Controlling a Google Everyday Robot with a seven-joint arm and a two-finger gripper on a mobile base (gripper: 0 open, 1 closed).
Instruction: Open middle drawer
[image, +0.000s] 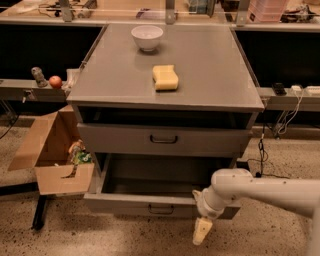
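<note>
The middle drawer (150, 204) of the grey cabinet is pulled out. Its plain grey inside (160, 175) is bare, and its small dark pull handle (161, 209) sits at the centre of the front panel. My gripper (202, 231) hangs pointing down just in front of and below the right part of that front panel, above the floor and apart from the handle. My white arm (260, 192) reaches in from the right. The drawer above (163, 140), with its own dark handle, is nearly closed.
A white bowl (147, 37) and a yellow sponge (165, 77) lie on the cabinet top (210, 65). An open cardboard box (55, 150) stands on the floor left of the cabinet. An apple (55, 81) lies on the left ledge. Cables hang at the right.
</note>
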